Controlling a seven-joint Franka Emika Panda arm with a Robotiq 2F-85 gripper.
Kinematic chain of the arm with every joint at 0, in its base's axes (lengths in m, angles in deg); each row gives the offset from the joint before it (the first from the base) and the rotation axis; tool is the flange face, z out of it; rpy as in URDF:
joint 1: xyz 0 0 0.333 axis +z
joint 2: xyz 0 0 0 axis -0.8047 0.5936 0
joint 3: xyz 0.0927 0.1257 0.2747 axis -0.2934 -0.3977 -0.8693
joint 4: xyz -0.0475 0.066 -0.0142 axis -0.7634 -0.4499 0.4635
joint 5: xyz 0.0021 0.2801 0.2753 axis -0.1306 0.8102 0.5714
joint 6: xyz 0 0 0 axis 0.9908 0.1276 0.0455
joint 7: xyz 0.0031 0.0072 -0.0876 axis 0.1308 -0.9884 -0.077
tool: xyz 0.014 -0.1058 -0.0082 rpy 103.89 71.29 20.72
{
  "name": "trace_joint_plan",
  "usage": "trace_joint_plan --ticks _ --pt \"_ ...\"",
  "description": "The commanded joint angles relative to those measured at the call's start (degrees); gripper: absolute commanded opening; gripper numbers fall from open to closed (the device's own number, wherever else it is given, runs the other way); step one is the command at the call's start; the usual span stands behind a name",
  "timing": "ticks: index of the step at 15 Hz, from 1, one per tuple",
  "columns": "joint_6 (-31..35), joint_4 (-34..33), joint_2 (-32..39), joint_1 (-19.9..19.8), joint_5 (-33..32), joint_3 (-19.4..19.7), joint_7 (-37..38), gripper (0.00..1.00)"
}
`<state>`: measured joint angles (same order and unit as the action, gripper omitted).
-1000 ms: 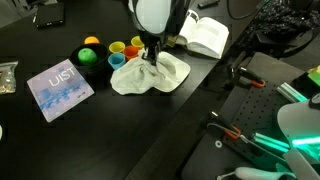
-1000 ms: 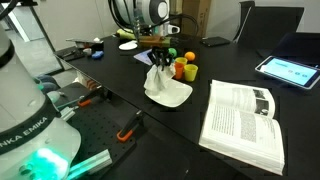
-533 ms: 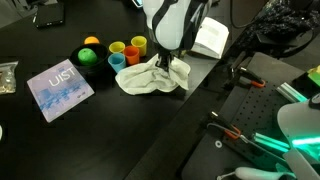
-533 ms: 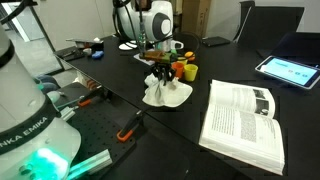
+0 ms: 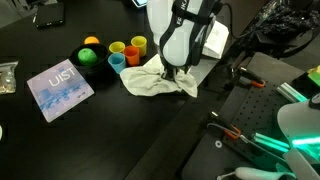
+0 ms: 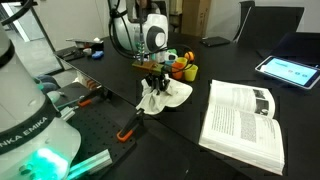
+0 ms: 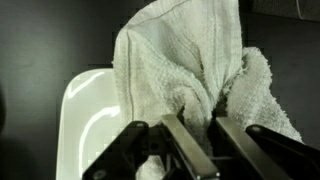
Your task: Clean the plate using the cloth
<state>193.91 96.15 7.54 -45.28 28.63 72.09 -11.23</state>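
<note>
White terry cloth is bunched and pinched between the gripper's fingers. It drapes over the pale plate, whose bare rim shows beside the fold in the wrist view. Over the last 1 second, in an exterior view, the arm has moved down and sideways with the cloth beside the coloured cups. This looks like a wiping stroke under way. In both exterior views the cloth hides part of the plate, so how much has been wiped is unclear.

Claw — downward, pinched shut
</note>
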Motion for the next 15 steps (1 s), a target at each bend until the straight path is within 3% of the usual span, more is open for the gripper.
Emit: trace_joint_plan --ticks 1,7,15 --pt "1.7 -1.4 0.5 -0.6 3.4 -3.8 -0.2 0.04" --pt "4.7 -5.8 1.5 -3.1 7.4 -9.8 -3.0 0.04" --pt "7.0 -10.4 7.2 -3.4 6.5 -4.3 -2.6 0.04"
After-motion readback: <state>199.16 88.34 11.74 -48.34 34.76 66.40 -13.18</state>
